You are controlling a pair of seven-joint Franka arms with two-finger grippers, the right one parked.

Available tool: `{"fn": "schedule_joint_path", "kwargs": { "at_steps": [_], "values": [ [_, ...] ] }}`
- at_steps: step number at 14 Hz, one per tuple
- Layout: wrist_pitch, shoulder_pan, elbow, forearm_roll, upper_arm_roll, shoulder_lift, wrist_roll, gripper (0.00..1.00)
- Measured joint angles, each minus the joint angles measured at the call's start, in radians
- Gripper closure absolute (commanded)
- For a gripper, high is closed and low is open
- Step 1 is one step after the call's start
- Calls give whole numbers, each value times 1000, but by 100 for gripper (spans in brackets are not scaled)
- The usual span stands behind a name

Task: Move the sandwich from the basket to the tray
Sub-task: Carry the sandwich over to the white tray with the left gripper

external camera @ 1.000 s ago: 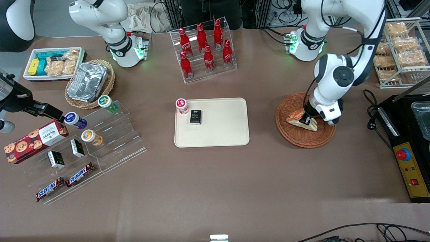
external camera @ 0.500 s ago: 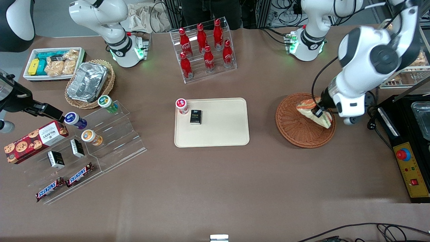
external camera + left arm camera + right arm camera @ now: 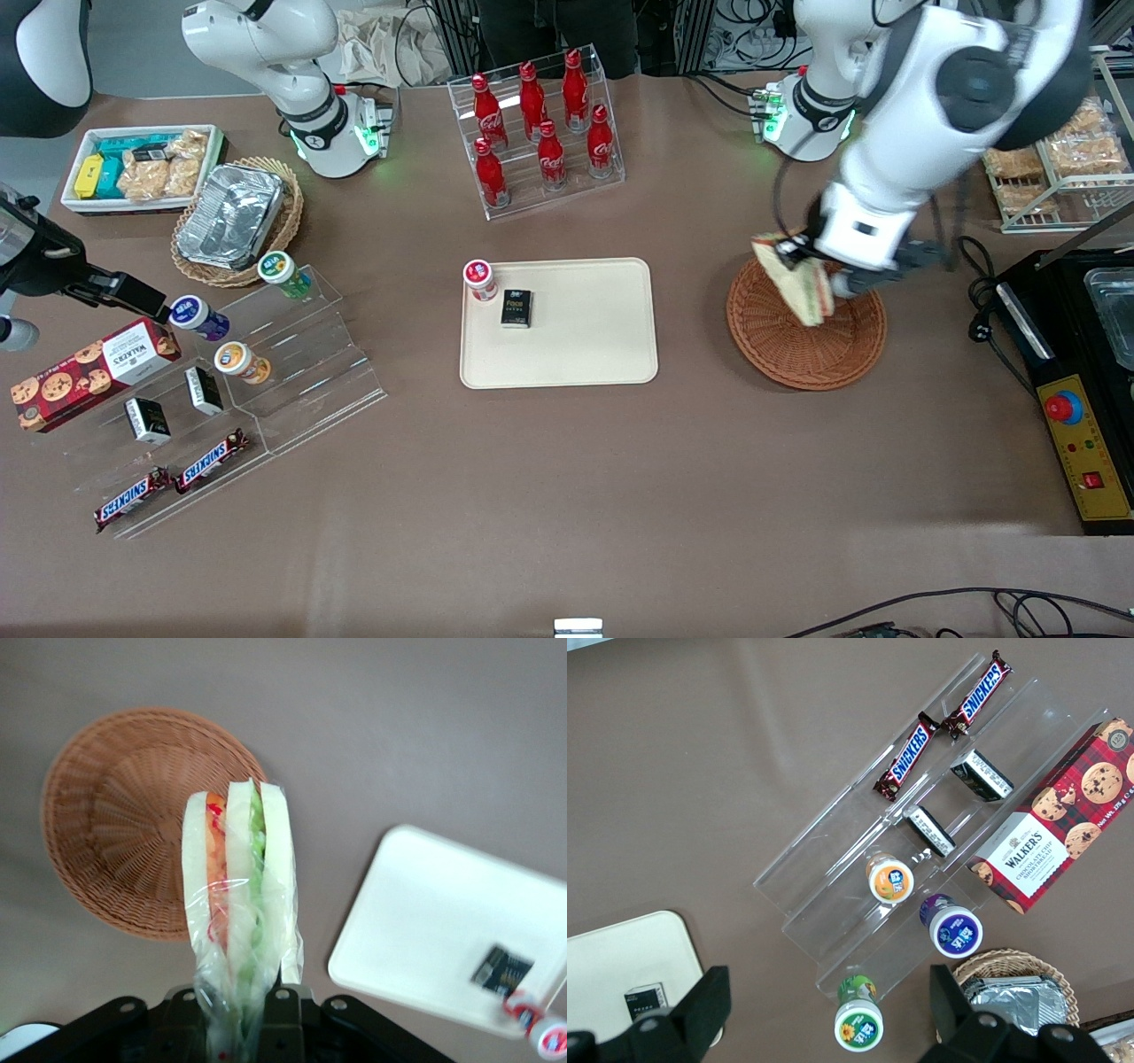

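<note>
My left gripper (image 3: 808, 257) is shut on the sandwich (image 3: 796, 279), a plastic-wrapped wedge of white bread with orange and green filling. It holds it in the air above the reddish-brown wicker basket (image 3: 802, 354), over the part of the rim nearest the tray. In the left wrist view the sandwich (image 3: 237, 895) hangs from the gripper (image 3: 244, 1010) with the basket (image 3: 124, 815) below, holding nothing. The cream tray (image 3: 585, 346) lies at the table's middle, also shown in the left wrist view (image 3: 425, 930).
On the tray stand a small red-capped jar (image 3: 479, 278) and a black box (image 3: 516, 307). A clear rack of red cola bottles (image 3: 539, 124) stands farther from the camera. A black appliance (image 3: 1076, 372) sits at the working arm's end.
The gripper lifted the sandwich out of the basket, swung outward, and has now come back toward the tray, higher, with the sandwich turned on edge.
</note>
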Motion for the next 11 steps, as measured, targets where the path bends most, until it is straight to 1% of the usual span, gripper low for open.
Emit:
{"fn": "schedule_joint_path", "kwargs": {
  "at_steps": [5, 8, 11],
  "values": [
    [7, -7, -3, 4, -171, 22, 19, 100],
    [76, -8, -19, 45, -230, 79, 19, 100],
    [181, -51, -44, 126, -239, 199, 6, 100]
  ]
}}
